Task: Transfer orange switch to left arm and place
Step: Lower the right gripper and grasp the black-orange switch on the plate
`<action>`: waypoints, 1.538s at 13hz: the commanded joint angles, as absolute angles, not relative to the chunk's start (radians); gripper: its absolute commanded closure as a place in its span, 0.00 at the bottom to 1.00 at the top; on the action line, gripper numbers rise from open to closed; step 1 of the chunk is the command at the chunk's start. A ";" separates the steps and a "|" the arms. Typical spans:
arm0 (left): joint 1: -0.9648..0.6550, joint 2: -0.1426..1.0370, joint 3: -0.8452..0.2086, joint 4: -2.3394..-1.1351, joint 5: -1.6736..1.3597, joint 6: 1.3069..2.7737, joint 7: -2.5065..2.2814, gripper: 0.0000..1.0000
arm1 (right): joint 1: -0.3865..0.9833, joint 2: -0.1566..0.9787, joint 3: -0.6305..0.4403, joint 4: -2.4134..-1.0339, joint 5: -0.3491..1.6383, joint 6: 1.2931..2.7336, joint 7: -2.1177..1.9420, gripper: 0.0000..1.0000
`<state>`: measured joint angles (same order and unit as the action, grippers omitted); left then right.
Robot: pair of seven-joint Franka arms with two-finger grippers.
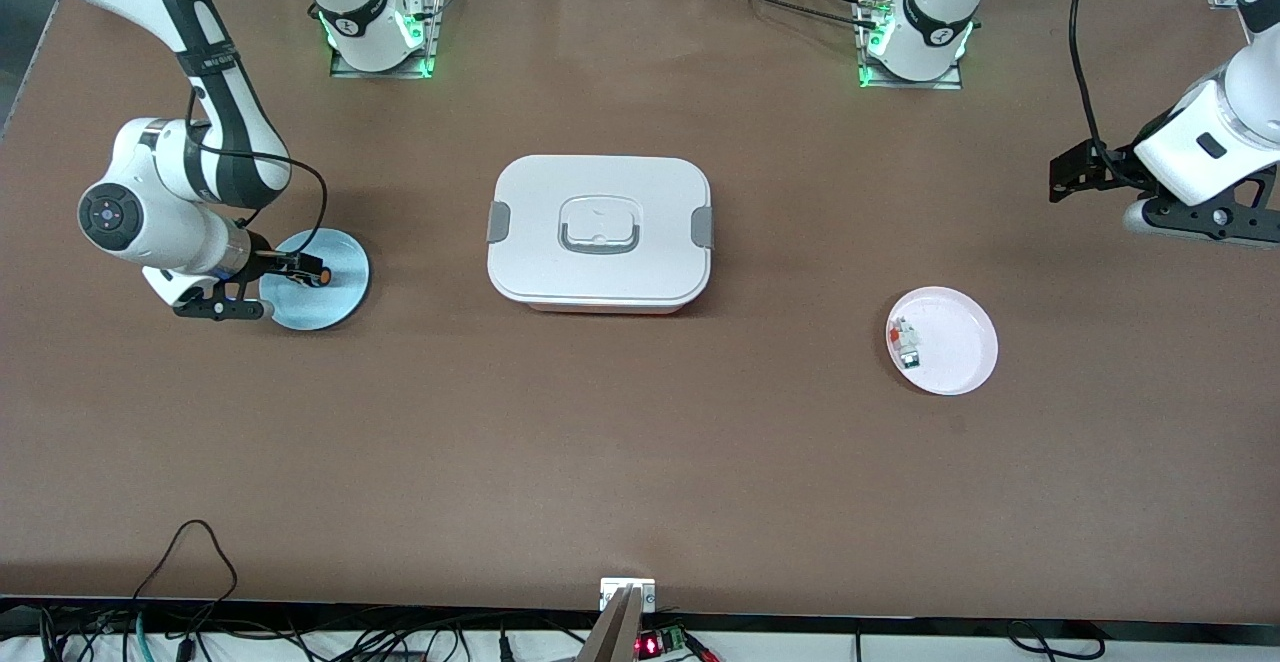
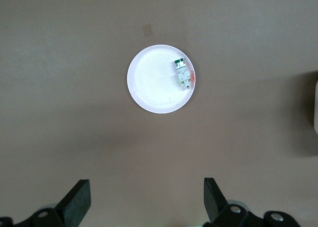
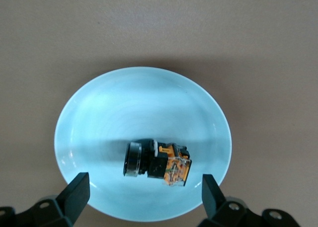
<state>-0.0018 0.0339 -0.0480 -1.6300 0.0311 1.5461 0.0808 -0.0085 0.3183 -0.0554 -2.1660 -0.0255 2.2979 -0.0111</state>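
The orange switch (image 1: 318, 273) lies on its side on a light blue plate (image 1: 335, 297) toward the right arm's end of the table. In the right wrist view the switch (image 3: 158, 162) shows a black barrel and an orange end. My right gripper (image 1: 285, 264) hangs open just over the plate (image 3: 99, 117), its fingers still above and short of the switch; it also shows in its wrist view (image 3: 144, 197). My left gripper (image 1: 1072, 174) is open and empty, held high over the table at the left arm's end; it also shows in its wrist view (image 2: 146, 199). The white box (image 1: 600, 182) stands mid-table between the arms.
A pale pink plate (image 1: 960, 342) with small white, red and green parts (image 1: 907, 342) lies nearer the front camera than the left gripper. The left wrist view shows the plate (image 2: 154, 83) and the parts (image 2: 183, 73).
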 commanded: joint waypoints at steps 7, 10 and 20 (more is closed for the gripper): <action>-0.003 0.020 -0.046 -1.638 0.028 1.539 0.077 0.00 | -0.035 0.380 -0.049 -2.209 -0.032 2.410 -0.018 0.00; -0.003 0.020 -0.046 -1.638 0.028 1.539 0.077 0.00 | -0.035 0.396 -0.048 -2.212 -0.031 2.422 -0.017 0.00; -0.005 0.020 -0.046 -1.638 0.028 1.539 0.077 0.00 | -0.025 0.399 -0.046 -2.215 -0.031 2.411 -0.018 0.78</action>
<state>-0.0021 0.0339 -0.0480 -1.6301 0.0311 1.5461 0.0808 -0.0239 0.4045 -0.0525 -2.2037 -0.0253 2.4055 -0.0111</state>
